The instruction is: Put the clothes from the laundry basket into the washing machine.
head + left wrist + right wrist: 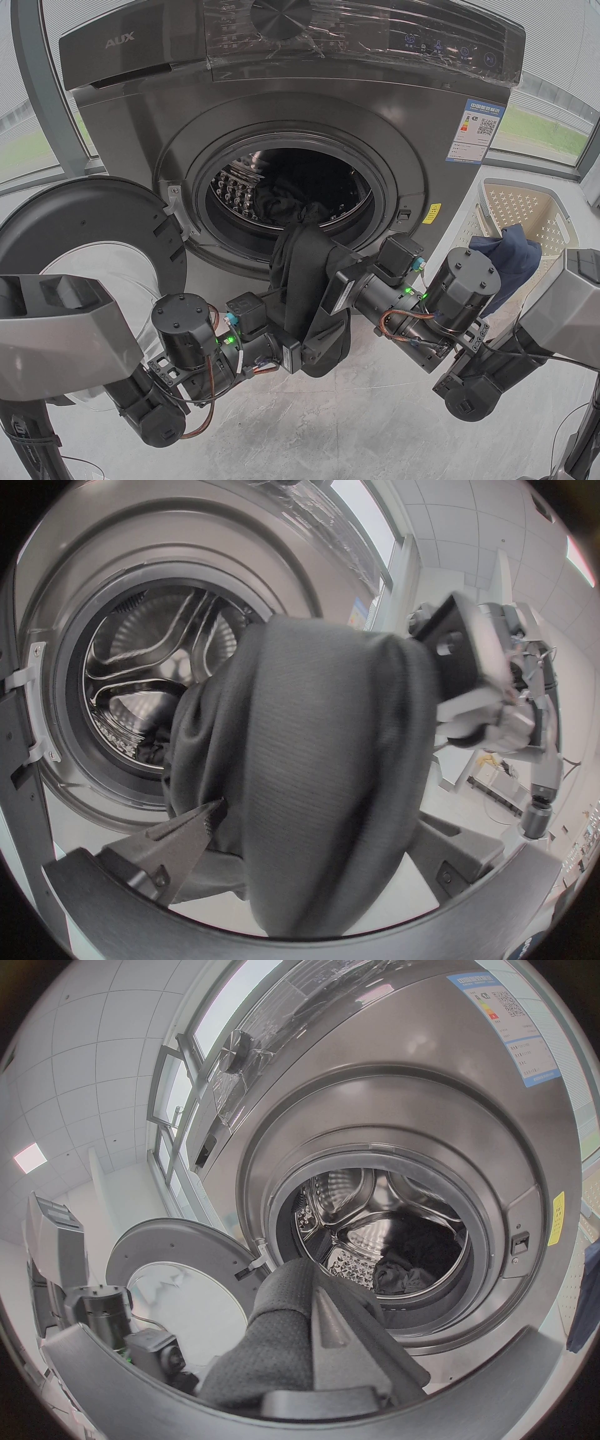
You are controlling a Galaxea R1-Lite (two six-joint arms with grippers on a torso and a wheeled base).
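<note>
**Black garment hangs across both grippers at the washer mouth**

The washer (156, 125) stands with its door (81, 219) swung fully open to the robot's left. Both arms are raised in front of the round opening, close together.

A black garment (306, 275) is draped over the two grippers. Its upper end is held up by the right gripper, in front of the opening. The rest hangs down outside, in front of the washer, in a thick fold.

The right gripper (312, 1310) is closed on the garment. One finger (340, 1347) lies pressed against the cloth, and the cloth covers the other. This gripper sits higher and nearer the opening than the left one.

The left gripper (322, 820) is lower, under the hanging fold. Its fingers (181, 842) stand wide apart, with the bundled cloth falling between them. One fingertip touches the cloth's edge, and I cannot tell if the fingers press on it.

Dark clothes (412, 1266) already lie low in the drum, towards its back.

The basket (531, 206) stands on the floor to the right of the washer, just beside it. A blue garment (515, 256) hangs over its near rim, partly inside.
</note>
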